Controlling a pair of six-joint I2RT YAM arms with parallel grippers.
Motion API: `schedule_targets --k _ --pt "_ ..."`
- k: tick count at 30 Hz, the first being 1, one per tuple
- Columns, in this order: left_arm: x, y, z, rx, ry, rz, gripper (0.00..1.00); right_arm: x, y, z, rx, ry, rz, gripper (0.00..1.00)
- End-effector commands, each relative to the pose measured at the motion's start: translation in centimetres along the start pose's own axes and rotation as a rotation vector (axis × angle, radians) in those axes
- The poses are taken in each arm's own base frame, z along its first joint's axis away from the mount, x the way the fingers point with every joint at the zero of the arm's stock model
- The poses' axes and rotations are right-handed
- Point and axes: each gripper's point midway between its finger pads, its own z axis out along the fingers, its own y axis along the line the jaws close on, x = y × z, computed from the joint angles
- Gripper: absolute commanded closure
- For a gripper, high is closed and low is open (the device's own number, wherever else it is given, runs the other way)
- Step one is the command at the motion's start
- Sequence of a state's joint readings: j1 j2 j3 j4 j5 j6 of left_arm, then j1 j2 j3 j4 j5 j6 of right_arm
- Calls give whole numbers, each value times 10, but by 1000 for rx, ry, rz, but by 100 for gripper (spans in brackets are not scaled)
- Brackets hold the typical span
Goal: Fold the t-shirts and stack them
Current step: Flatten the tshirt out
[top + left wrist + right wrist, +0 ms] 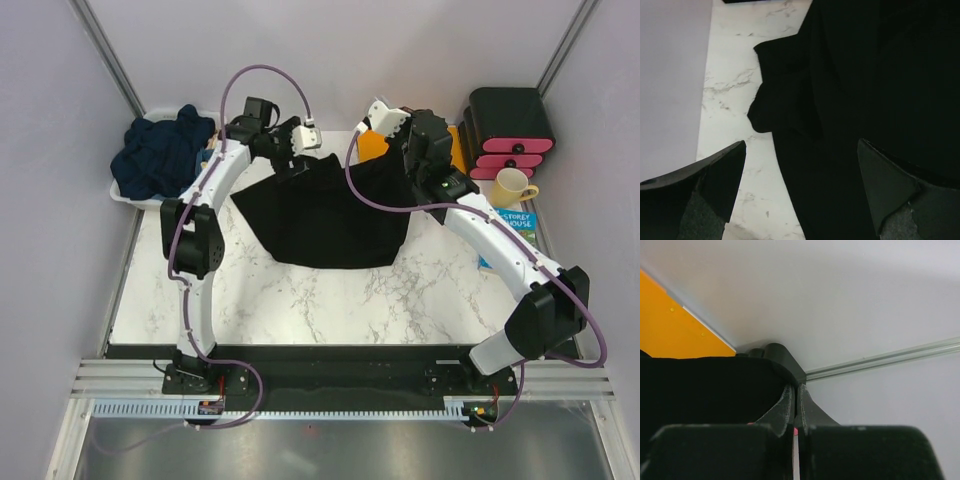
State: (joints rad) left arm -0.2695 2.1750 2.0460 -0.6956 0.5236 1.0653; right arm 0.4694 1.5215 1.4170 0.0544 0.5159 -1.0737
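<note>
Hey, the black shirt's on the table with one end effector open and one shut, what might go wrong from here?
1. The right end effector is shut on just the far edge of the black t-shirt; a pull may slip it free.
2. The left end effector hangs open over the bunched sleeve; closing there might grab extra layers and skew the fold.
3. The orange sheet lies by that far edge and may get dragged.
</note>
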Motion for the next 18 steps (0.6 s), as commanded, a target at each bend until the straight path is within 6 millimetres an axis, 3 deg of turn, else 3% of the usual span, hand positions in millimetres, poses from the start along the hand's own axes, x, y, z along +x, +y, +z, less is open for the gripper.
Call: schedule_targets --k 1,6,9,10,12,13,14,16,18 --pt "-66 -22 -61 198 -244 -17 0 -14 -43 -16 92 -32 73 100" --pt "-49 -71 -64 349 -184 -19 0 -15 -45 -17 93 -36 67 100" --pt "-43 -111 -77 446 -134 -16 0 -15 -46 -18 96 -30 63 100" --pt "-31 -134 -76 497 -96 -45 0 -13 -45 -17 96 -22 61 100" --pt "-36 -148 -88 480 -79 9 0 -13 -44 -16 97 -22 64 100" --pt "-23 -170 -85 519 -66 -18 0 -12 -42 -15 96 -22 64 100" --pt "-35 -164 -94 453 -98 44 0 -13 -40 -13 96 -22 67 100" --pt "-28 -181 -93 457 -105 54 0 -13 -39 -10 99 -20 64 100" --pt "-34 -183 -97 437 -118 86 0 -16 -40 -8 100 -27 64 100"
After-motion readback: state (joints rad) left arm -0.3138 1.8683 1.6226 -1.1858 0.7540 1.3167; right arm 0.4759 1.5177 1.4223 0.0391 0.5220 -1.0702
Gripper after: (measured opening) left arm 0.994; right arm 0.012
